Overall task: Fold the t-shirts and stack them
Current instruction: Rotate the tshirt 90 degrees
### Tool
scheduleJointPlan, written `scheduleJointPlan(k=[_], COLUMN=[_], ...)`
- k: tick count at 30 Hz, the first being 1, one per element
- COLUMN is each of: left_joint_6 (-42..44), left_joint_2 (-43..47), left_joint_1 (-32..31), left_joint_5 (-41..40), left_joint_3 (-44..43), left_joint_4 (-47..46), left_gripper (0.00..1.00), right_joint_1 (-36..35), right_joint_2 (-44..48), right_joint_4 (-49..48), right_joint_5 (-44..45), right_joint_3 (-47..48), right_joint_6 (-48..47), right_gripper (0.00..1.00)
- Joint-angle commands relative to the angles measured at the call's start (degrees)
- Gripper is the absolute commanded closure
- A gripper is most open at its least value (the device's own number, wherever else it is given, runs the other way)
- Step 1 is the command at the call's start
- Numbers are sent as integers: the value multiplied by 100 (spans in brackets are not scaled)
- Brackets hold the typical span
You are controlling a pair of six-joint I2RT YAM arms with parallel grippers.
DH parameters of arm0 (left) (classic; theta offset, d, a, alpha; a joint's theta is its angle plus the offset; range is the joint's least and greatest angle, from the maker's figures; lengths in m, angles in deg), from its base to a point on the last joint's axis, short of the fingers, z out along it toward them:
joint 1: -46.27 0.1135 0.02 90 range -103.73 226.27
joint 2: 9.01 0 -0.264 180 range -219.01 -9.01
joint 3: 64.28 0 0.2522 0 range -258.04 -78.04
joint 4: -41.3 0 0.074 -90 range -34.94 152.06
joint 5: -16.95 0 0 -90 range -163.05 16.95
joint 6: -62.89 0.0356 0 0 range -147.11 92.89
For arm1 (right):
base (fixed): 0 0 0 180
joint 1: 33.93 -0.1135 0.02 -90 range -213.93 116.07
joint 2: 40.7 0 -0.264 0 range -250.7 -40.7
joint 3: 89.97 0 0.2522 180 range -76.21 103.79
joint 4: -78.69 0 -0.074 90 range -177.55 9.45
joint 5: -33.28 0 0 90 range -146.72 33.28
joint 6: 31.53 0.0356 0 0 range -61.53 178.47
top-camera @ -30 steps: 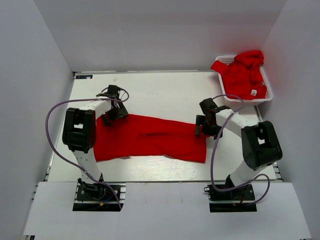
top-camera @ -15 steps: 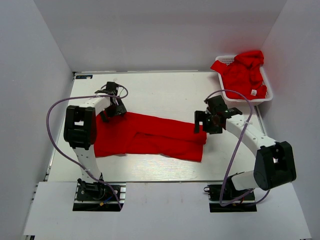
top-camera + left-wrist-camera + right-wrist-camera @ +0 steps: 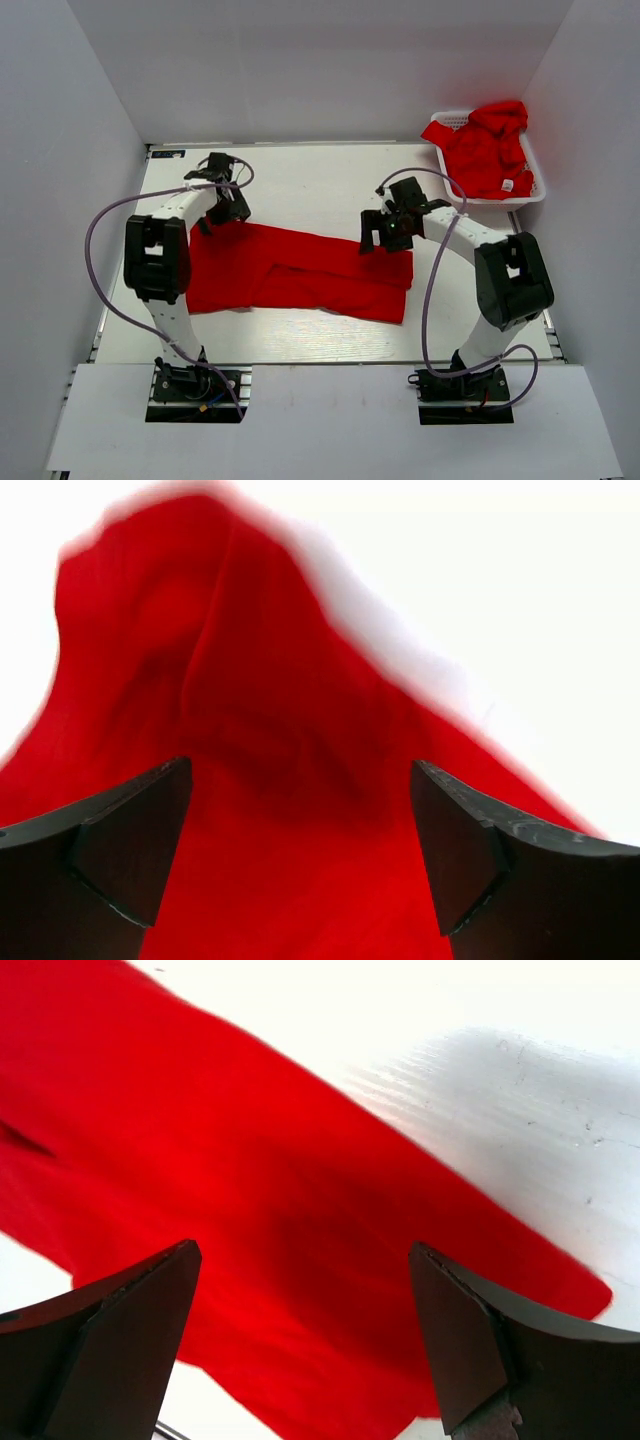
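Top external: t-shirt tag unreadable; left tool, right tool both agape, empty.

Overhead view from behind, whole table, both wrist views close over shirt

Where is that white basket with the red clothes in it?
In the overhead view, the white basket sits at the far right corner of the table, holding crumpled red t-shirts.

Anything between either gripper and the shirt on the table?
Nothing visible. The left gripper hangs open over the far left corner of the t-shirt, the right gripper over its far right end; both wrist views show bare cloth.
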State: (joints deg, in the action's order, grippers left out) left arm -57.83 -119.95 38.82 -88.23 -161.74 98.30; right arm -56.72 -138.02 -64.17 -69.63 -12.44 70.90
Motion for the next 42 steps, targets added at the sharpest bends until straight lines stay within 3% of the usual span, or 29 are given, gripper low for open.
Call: scheduleJointPlan(k=[1, 5, 10, 16, 19, 20, 22, 23, 26, 28, 30, 35, 42], left_joint_6=[-294, -356, -348, 259, 531, 532, 620, 550, -213, -347, -268, -198, 302], left_joint_2=[599, 714, -5, -1859, -2895, -3664, -4381, -4654, -4911, -5007, -5070, -4851, -4227], left_joint_1=[-73, -73, -73, -248, -432, -503, -714, -776, -917, -1197, -1356, -1427, -1427], left_joint_5=[348, 779, 657, 1306, 1930, 2131, 2605, 2851, 3801, 3760, 3549, 2881, 2459], left_joint_3=[564, 1321, 804, -1233, -3077, -4265, -5736, -5910, -5404, -5532, -5832, -5552, -5657], left_joint_4=[230, -228, -229, -588, -493, -423, -613, -911, -2808, -3416, -3419, -3718, -3797], left_gripper=[0, 0, 0, 0, 0, 0, 0, 0, 0, 0, 0, 0, 0], right_joint_1=[-24, -15, -33, -173, -384, -506, -804, -867, -1271, -1473, -1605, -1764, -1826], right_joint_2=[-199, -358, -472, -472, -507, -594, -709, -910, -1262, -1447, -1561, -1466, -693], right_joint_4=[-123, -88, 44, 290, 491, 571, 922, 1010, 1476, 1757, 1741, 1591, 1145], right_joint_5=[94, 95, 175, -168, -589, -738, -1134, -1222, -1206, -1405, -1714, -1487, -231], right_joint_3=[285, 233, -39, -391, -427, -400, -181, -111, 581, 987, 1234, 1349, 1288], right_joint_6=[93, 49, -117, -661, -1110, -1537, -2013, -2112, -2594, -2859, -3018, -2869, -2281], right_gripper=[10, 10, 10, 10, 10, 10, 10, 10, 10, 10, 10, 10, 10])
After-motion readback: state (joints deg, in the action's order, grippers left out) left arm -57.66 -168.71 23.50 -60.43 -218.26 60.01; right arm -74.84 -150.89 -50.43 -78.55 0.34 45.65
